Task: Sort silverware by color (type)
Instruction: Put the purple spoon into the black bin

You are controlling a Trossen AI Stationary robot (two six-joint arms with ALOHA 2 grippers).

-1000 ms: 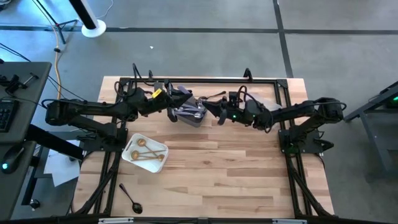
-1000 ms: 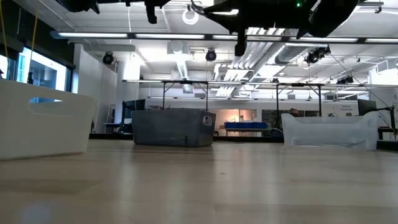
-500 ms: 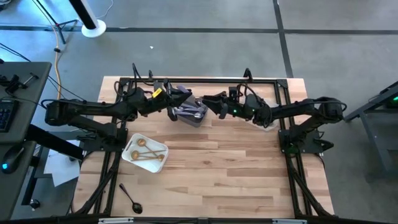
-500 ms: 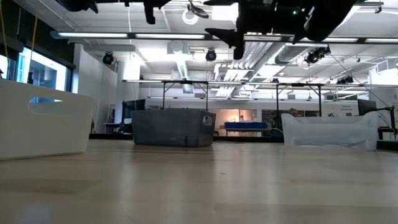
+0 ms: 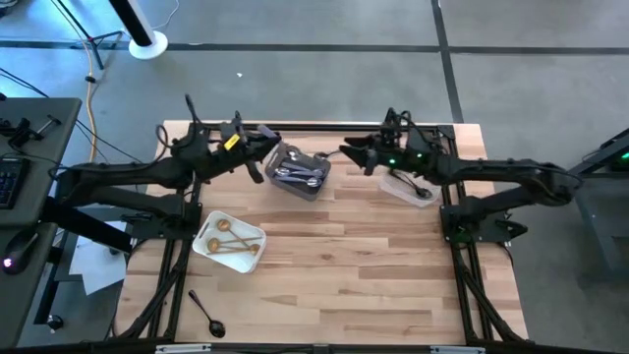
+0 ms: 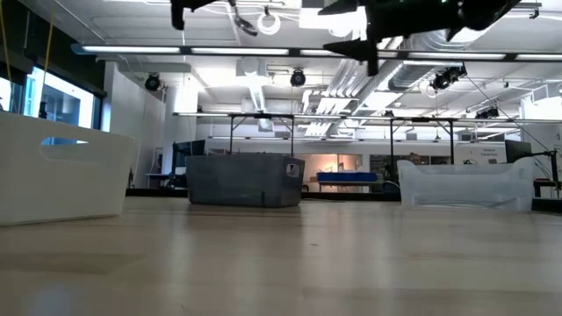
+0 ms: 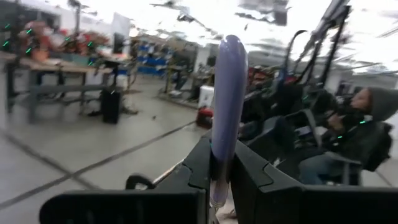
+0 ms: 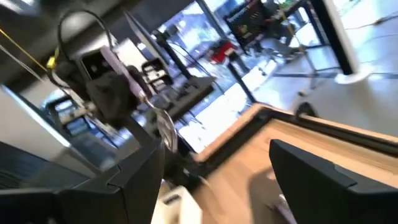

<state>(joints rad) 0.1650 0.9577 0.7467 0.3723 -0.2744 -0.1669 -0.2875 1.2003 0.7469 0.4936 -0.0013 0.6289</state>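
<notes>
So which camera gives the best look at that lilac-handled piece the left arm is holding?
The left wrist view: the lilac handle stands in the middle of the frame, clamped upright in the left gripper. The high view shows it at the gripper's tip beside the grey bin, small but visible. The right wrist view shows it blurred, far off.

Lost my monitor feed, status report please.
Left gripper shut on lilac-handled utensil, raised beside grey bin. Right gripper open, empty. Nothing in the way.

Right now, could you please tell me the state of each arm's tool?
Left tool: closed on a lilac-handled utensil, raised beside the grey bin.
Right tool: open, holding nothing, up near the clear tub.
</notes>
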